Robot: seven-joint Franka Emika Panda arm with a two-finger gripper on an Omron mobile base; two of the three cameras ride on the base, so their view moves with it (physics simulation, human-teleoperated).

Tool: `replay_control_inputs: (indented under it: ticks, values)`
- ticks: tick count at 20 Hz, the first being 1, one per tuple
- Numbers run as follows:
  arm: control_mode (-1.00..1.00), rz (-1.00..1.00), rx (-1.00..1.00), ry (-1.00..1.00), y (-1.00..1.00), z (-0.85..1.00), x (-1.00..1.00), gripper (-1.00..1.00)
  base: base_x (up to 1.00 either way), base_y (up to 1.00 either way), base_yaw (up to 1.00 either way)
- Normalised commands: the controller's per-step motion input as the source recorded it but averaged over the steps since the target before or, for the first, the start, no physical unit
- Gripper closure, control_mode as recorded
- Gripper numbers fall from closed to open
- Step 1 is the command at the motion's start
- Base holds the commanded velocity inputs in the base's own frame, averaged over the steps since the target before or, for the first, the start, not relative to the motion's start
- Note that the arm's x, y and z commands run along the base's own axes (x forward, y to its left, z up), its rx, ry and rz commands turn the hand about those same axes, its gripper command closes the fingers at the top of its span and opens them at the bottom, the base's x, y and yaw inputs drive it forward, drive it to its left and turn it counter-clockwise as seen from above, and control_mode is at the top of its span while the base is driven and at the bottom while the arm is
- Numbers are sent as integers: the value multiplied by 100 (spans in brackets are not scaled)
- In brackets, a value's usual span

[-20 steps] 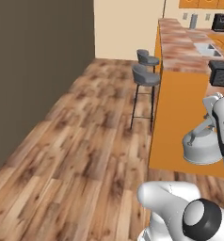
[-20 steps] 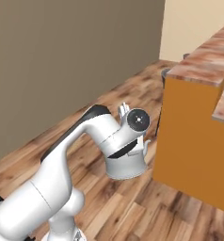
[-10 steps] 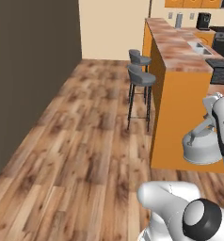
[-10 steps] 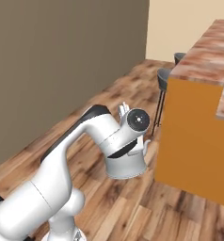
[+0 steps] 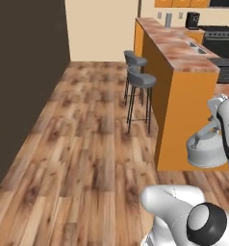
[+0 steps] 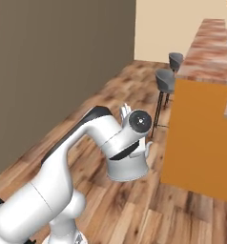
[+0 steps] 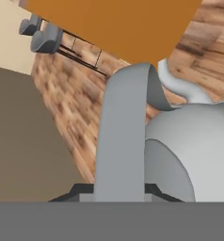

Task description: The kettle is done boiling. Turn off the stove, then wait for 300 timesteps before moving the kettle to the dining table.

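The tool (image 7: 118, 195) is clenched on the kettle (image 5: 208, 150) by its handle. The dining table (image 5: 176, 53), the target surface, rises just beyond and well above it, so a lift comes first.

Two grey bar stools (image 5: 138, 79) are stood on the wooden floor (image 5: 87, 144) just beside the orange-sided counter (image 5: 176, 96).

— where's the kettle (image 5: 207, 150)?
— silver-grey, upright, up off the wood floor, beside the orange end of the dining table (image 5: 176, 52).
— and the stove (image 5: 221, 39)?
— black, far back.
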Motion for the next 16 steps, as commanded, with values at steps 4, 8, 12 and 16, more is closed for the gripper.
replay_control_inputs:
  ticks: [4, 8, 12, 16]
  values:
    - [100, 0, 0, 0, 0, 0, 0, 100, 31, 55, -24]
    - [100, 0, 0, 0, 0, 0, 0, 100, 44, 53, -24]
    - [100, 0, 0, 0, 0, 0, 0, 100, 61, 34, -20]
    - [100, 0, 0, 0, 0, 0, 0, 100, 70, 2, -14]
